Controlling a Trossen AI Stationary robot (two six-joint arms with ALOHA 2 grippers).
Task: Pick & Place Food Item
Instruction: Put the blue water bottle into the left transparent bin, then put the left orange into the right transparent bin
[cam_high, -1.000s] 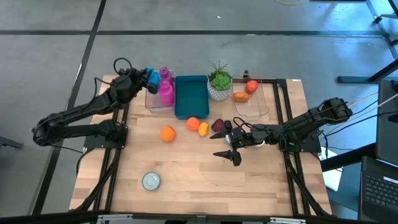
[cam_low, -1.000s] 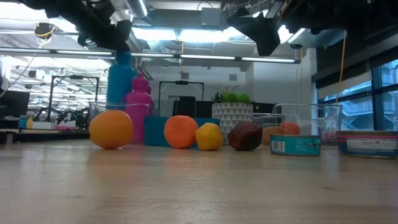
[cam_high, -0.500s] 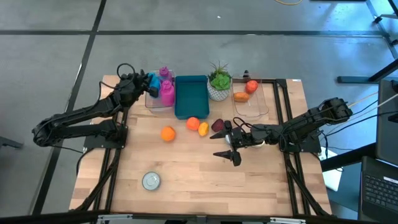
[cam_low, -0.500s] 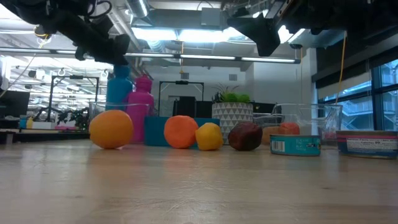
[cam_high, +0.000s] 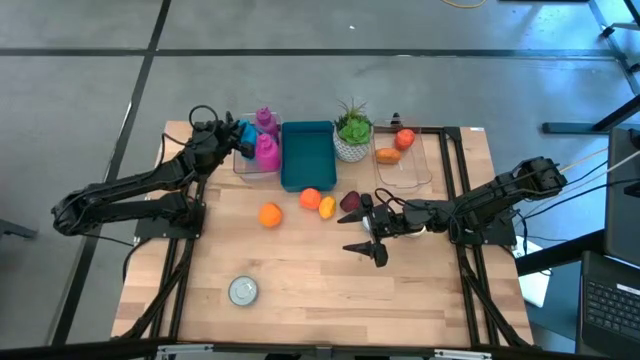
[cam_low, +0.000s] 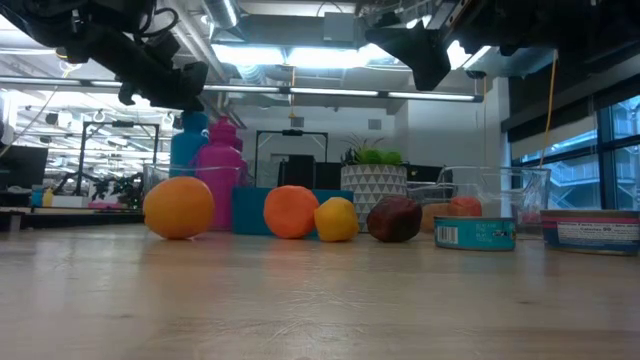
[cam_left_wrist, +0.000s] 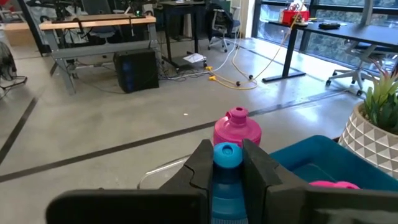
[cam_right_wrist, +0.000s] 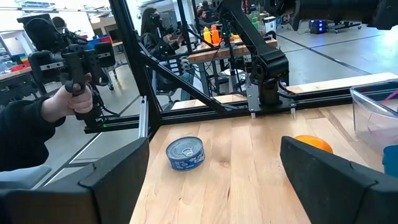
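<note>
on the table (cam_high: 330, 290) the job looks barely under way, as far as a food item goes. the left arm reaches to the back left corner, where its gripper (cam_high: 236, 131) is closed on the blue bottle (cam_left_wrist: 226, 177), fingers (cam_left_wrist: 200, 169) pressed against each side of the neck just under the cap. the bottle stands in or just over the clear bin (cam_high: 252, 163) beside the pink bottle (cam_high: 266, 150); whether it rests on the bin floor cannot be told. the right arm waits over the middle right of the table, its gripper (cam_high: 366, 239) wide open and holding nothing.

next in size, the teal tray (cam_high: 306, 155) is empty. the second clear bin (cam_high: 405, 160) at back right holds a red fruit (cam_high: 405, 139) and an orange one (cam_high: 388, 155).

the loose food lies untouched on the wood: an orange (cam_high: 270, 214), a second orange (cam_high: 310, 199), a lemon (cam_high: 327, 207) and a dark plum (cam_high: 350, 202). a tin (cam_high: 243, 290) sits alone near the front.

so, at a guess, bottles are sorted and the fruit remains to be placed.
</note>
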